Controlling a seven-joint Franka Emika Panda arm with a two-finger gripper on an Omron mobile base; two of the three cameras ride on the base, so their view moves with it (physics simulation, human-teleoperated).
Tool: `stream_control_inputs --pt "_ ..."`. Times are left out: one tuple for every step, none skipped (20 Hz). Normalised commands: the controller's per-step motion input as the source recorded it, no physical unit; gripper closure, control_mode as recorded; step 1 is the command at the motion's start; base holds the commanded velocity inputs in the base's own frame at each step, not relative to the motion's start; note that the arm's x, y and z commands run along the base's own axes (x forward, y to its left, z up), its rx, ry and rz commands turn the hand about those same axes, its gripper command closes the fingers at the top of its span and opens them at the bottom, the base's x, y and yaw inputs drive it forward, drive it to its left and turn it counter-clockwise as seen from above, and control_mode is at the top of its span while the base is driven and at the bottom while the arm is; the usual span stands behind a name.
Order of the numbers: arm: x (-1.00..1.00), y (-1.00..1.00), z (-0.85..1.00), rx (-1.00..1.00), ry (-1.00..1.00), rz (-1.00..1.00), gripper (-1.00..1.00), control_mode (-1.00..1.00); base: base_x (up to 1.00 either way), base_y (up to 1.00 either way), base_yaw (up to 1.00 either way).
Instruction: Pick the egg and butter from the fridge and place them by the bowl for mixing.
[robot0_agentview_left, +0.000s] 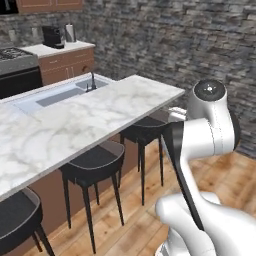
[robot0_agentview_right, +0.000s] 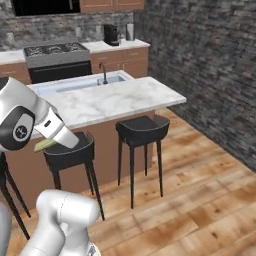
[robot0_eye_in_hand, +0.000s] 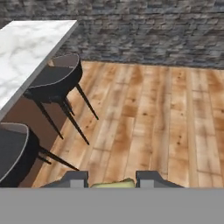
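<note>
One end effector (robot0_eye_in_hand: 112, 183) around butter (robot0_eye_in_hand: 113, 184).

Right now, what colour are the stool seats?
Black, clearest in the right base view: the stool beside the marble counter.

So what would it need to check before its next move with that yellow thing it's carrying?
1. Pale yellow butter block pinched between the jaws: ok.
2. Grip is firm enough for travel: cannot tell, little of the block shows.
3. Where the dark wooden bowl stands: cannot tell.
4. White marble island counter has bare top to set things on: ok.
5. Black round stools line the counter's side and may block a close approach: not ok.
6. Brown wooden plank floor ahead of the hand is free: ok.
</note>
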Motion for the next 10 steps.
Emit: stream_control_inputs --pt "0.0 0.0 0.0 0.0 0.0 0.0 1.0 1.0 0.69 -0.51 0.0" --pt "0.0 0.0 0.0 0.0 0.0 0.0 1.0 1.0 0.7 -0.51 0.0" --pt "0.0 0.0 0.0 0.0 0.0 0.0 1.0 1.0 0.69 -0.51 0.0" --pt "0.0 0.0 0.0 0.0 0.0 0.0 1.0 1.0 0.69 -0.51 0.0" --pt "0.0 0.0 0.0 0.0 0.0 0.0 1.0 1.0 0.69 -0.51 0.0" --pt "0.0 0.0 0.0 0.0 0.0 0.0 1.0 1.0 0.69 -0.51 0.0" --pt "0.0 0.0 0.0 0.0 0.0 0.0 1.0 1.0 0.69 -0.51 0.0" --pt "0.0 0.0 0.0 0.0 0.0 0.0 1.0 1.0 0.69 -0.51 0.0" --pt "0.0 0.0 0.0 0.0 0.0 0.0 1.0 1.0 0.68 -0.51 0.0" --pt "0.0 0.0 0.0 0.0 0.0 0.0 1.0 1.0 0.69 -0.51 0.0"
